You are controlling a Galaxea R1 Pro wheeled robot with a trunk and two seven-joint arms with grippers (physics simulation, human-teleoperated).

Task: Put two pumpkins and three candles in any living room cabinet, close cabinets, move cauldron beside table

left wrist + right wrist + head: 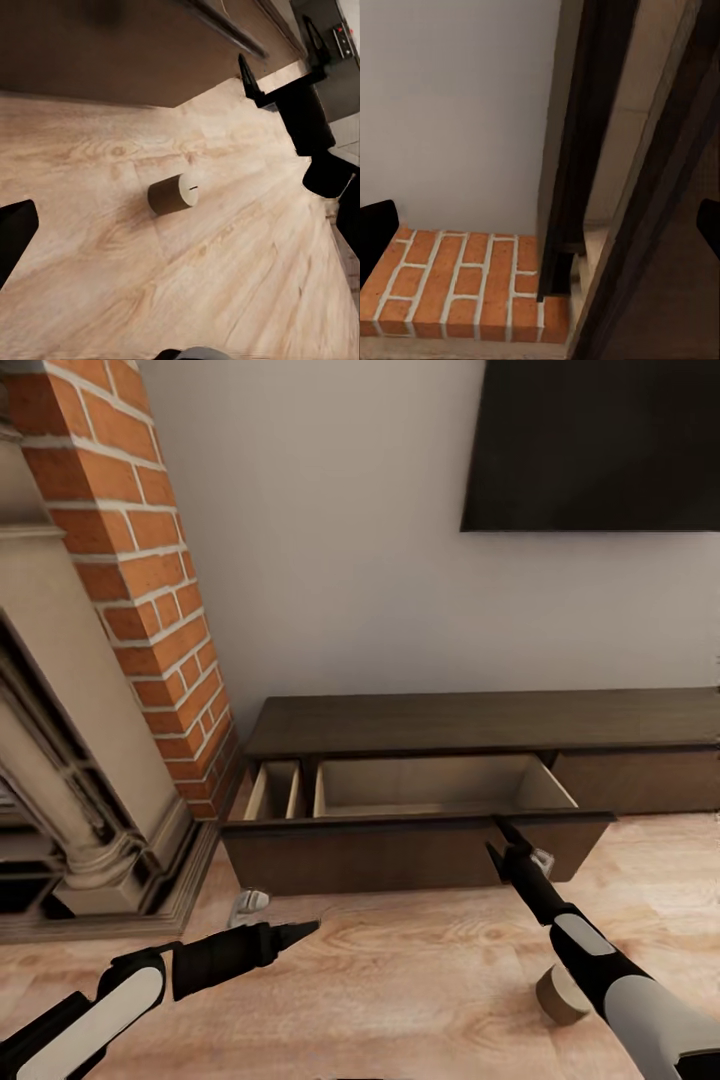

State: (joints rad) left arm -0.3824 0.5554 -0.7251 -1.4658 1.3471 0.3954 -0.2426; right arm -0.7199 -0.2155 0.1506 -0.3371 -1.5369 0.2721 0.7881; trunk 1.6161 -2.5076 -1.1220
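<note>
One candle (561,994) is lying on its side on the wood floor (400,980) beside the right arm, near the cabinet (420,840), whose drawer is standing open. Right claw (505,840) is hovering at the drawer front, fingers apart; left claw (300,932) is wide open.

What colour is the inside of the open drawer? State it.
Pale beige inside the open drawer; clearest in the head view.
</note>
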